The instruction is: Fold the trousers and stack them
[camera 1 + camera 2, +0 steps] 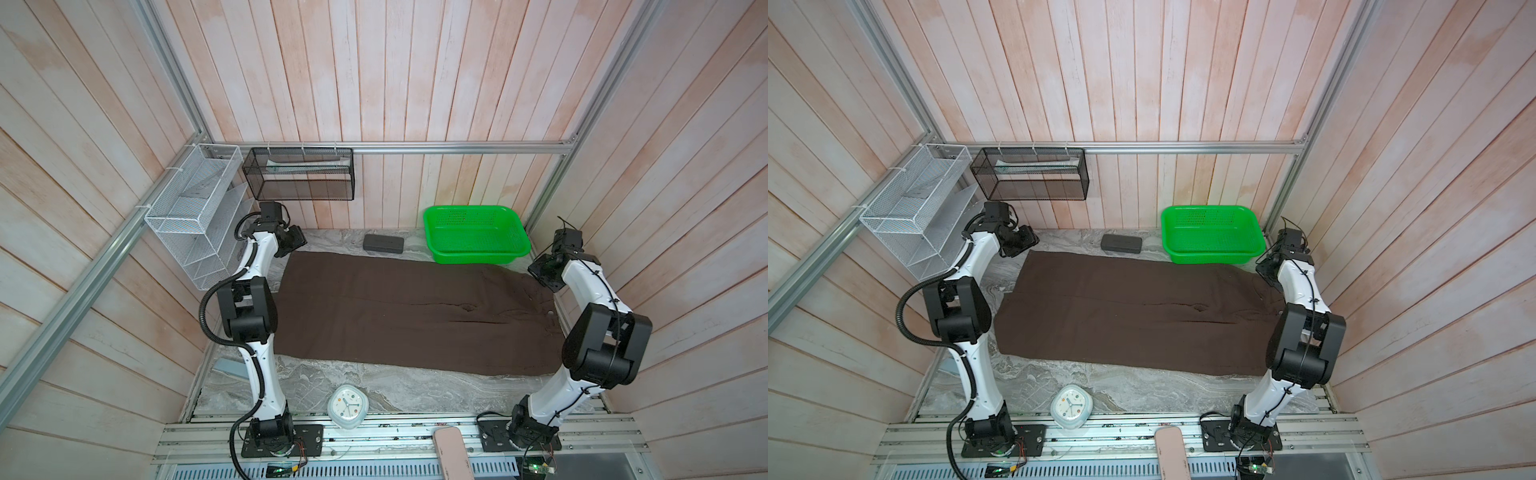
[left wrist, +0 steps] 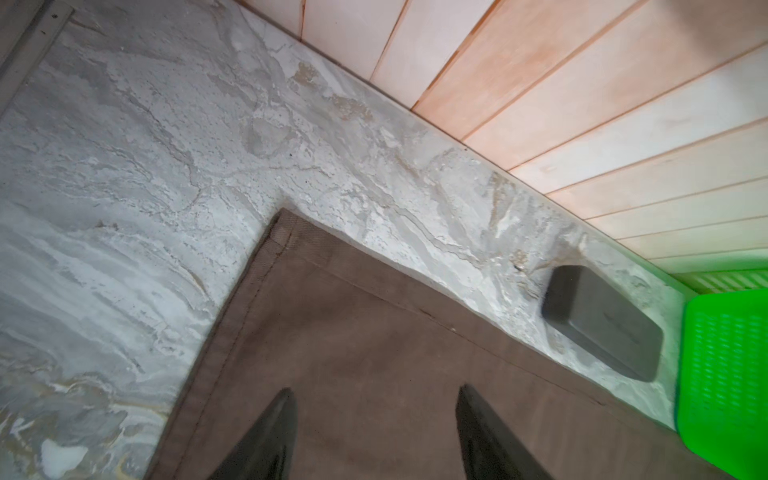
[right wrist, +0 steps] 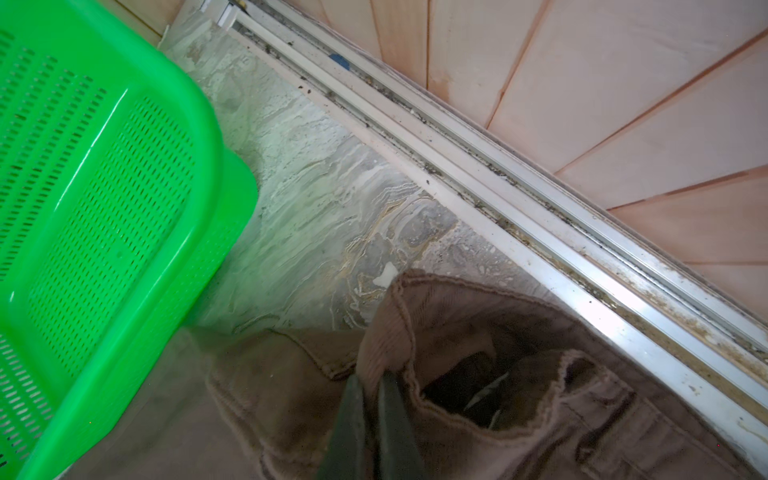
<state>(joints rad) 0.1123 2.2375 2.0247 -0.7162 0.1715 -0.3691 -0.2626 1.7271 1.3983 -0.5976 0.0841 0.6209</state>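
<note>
Securing ends for fold | trousers (image 1: 395, 316) flat on table (image 1: 374, 386), long axis running from left gripper (image 2: 374, 392) to right gripper (image 3: 372, 380) | left released, hem corner (image 2: 282, 232) just ahead of tips | right clenched, apparently pinching waistband (image 3: 399, 307)

trousers (image 1: 415, 316) spread on table (image 1: 415, 395) | case (image 1: 383, 243) behind them, left of basket (image 1: 478, 254) | clock (image 1: 348, 405) in front — at table edge
</note>
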